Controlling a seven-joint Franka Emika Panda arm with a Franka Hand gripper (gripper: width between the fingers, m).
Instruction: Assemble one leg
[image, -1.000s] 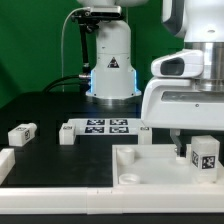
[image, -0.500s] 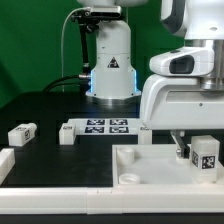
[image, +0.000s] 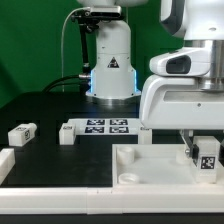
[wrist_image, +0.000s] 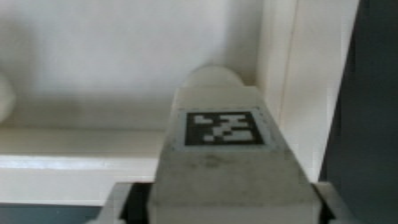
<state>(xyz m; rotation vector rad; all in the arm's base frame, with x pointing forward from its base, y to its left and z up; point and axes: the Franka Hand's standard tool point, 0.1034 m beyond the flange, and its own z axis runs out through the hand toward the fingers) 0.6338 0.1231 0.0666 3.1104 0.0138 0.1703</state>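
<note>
My gripper (image: 203, 150) is shut on a leg (image: 207, 155), a stubby white block with a black-and-white tag, and holds it upright over the right part of the large white square panel (image: 150, 168). In the wrist view the leg (wrist_image: 224, 140) fills the middle, clamped between the dark fingers (wrist_image: 128, 203), with the panel's raised rim (wrist_image: 294, 90) beside it. Whether the leg touches the panel I cannot tell. Another leg (image: 22, 133) lies at the exterior view's left, and one more (image: 5, 163) at the left edge.
The marker board (image: 102, 126) lies in the middle of the table, with a small white leg (image: 67, 134) at its left end. The arm's base (image: 110, 60) stands behind it. A round socket (image: 128, 179) shows at the panel's near corner.
The gripper has closed on the leg.
</note>
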